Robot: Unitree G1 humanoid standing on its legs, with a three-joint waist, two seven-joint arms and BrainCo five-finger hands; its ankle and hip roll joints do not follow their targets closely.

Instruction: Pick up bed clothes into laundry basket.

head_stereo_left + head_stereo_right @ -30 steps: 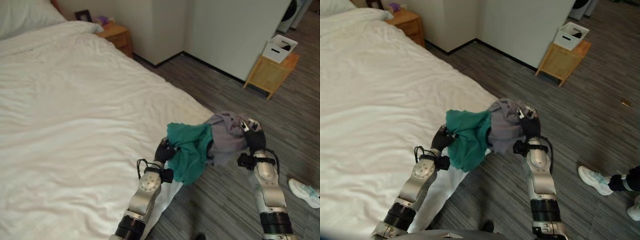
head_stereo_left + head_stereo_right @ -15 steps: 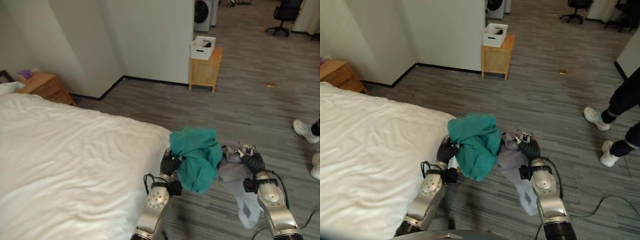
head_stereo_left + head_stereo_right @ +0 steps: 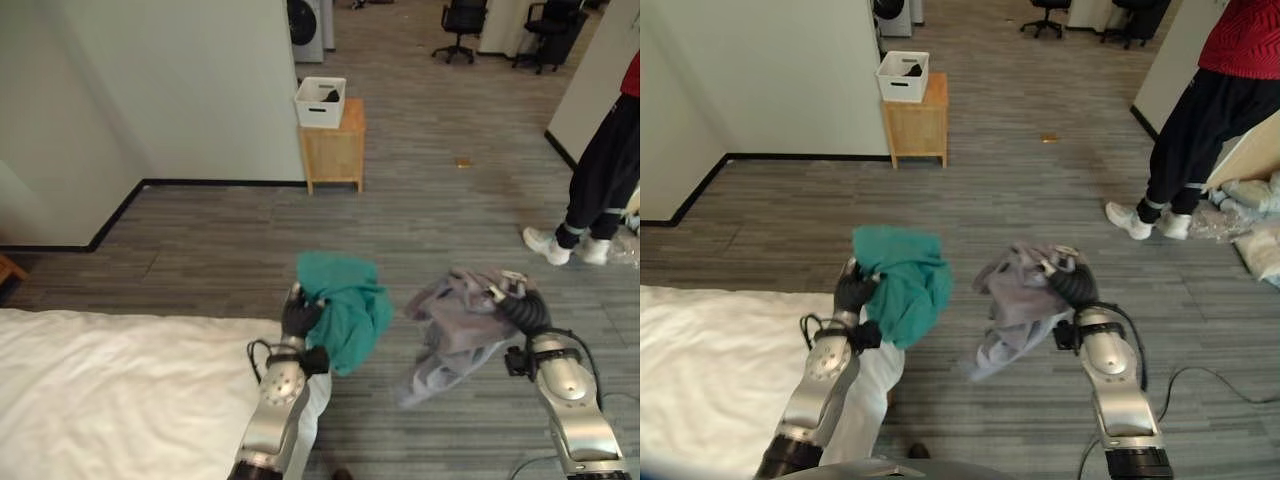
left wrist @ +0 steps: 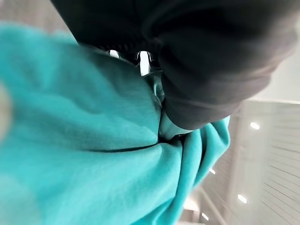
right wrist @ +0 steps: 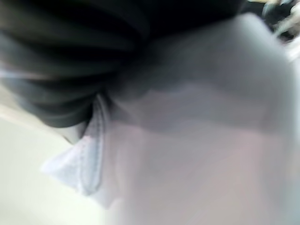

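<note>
Hanging in the air above the grey plank floor (image 3: 420, 225), a teal garment (image 3: 345, 305) droops in loose folds from the left hand (image 3: 298, 316), whose dark-covered fingers are curled into the cloth at its near edge. In the left wrist view the same teal fabric (image 4: 93, 154) bunches tight against the dark ribbed cover, with silver fingers just showing where they grip it. Beside it but well apart, a pale grey-lilac garment (image 3: 455, 330) trails down from the right hand (image 3: 520, 305), which is closed around the top of the bundle; one end of the cloth dangles lower, off the floor. The right wrist view shows that grey cloth (image 5: 197, 140) pressed up against the hand's cover.

Below and to the robot's left lies the white bed (image 3: 110, 395), its corner near the left arm. Farther off against the wall (image 3: 170, 90) stands a small wooden side table (image 3: 335, 150) with a white basket (image 3: 321, 101) on top, something dark inside it. A person (image 3: 1200, 130) in dark trousers, a red top and white shoes stands at the robot's right. Office chairs (image 3: 458, 18) sit at the far end of the room.
</note>
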